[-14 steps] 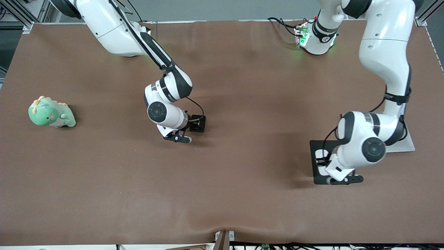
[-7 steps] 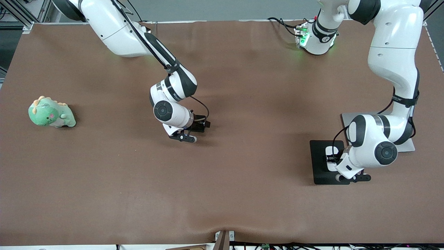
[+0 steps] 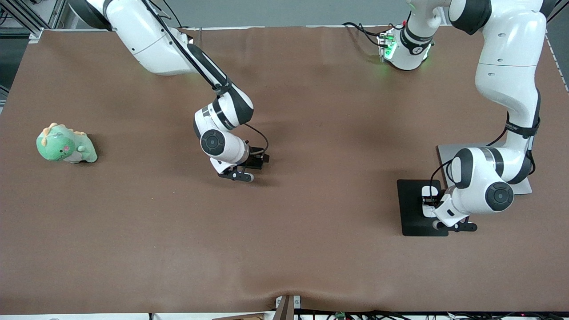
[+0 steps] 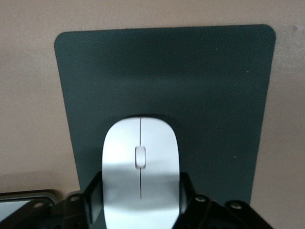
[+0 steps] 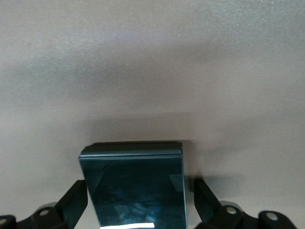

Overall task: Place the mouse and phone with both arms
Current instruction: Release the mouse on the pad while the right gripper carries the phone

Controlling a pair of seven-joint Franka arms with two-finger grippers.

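Releasing the mouse [image 4: 140, 167] onto the mouse pad [image 3: 411, 209] near the counter's [image 3: 311, 249] left-arm end, left gripper [image 4: 140, 202] jaws parting and needing a straight lift, right gripper [image 5: 136, 202] jaws standing open around the phone [image 5: 136, 186] mid-counter.

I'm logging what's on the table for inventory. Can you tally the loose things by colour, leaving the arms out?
White: 1, the mouse
Black: 2, the phone and the mouse pad
Green: 1, the plush dinosaur
Grey: 1, the flat slab beside the mouse pad
Total: 5
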